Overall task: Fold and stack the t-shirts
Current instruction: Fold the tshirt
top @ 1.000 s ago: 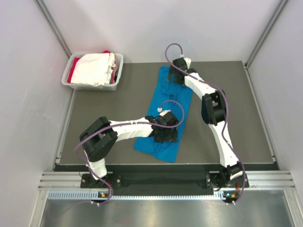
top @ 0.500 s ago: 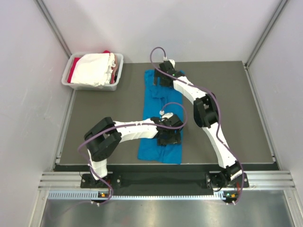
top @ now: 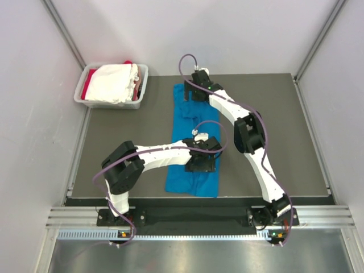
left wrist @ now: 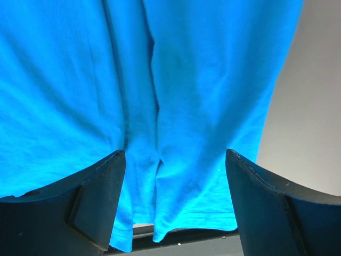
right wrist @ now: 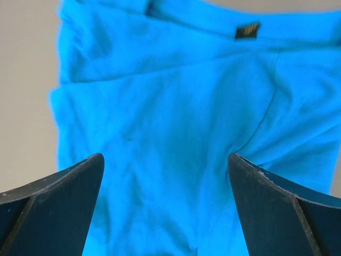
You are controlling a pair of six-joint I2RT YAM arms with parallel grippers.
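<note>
Top external has the blue shirt [top: 193,122] lying flat as a long narrow strip down the middle of the table [top: 273,131], collar at the far end, hem at the near end. I have the right pincer [top: 194,94] over the collar end and the left pincer [top: 202,162] over the lower part, near the hem.

Colleague: Is either of them holding cloth?

Me: No. On left wrist, the left pincer's fingers [left wrist: 96,202] stand wide apart with cloth lying flat beneath them and the hem edge just past them. Right wrist shows the same: spread wide, poised above the chest below the dark tag [right wrist: 248,30]. As far as I can see, neither has pinched anything.

Colleague: Why one at each end?

Me: My reading is that the sides look already folded in, so the crosswise fold is what's left. With an arm at each end, one can pin or lift while the other carries its end over, which should keep the strip from skewing.

Colleague: And the others?

Me: The white shirt [top: 114,82] and red shirt [top: 85,91] sit bundled in the tub [top: 111,104] at the far-left corner, well apart from the blue one. I judge we're early: the first shirt is partway folded and nothing is stacked yet.
</note>
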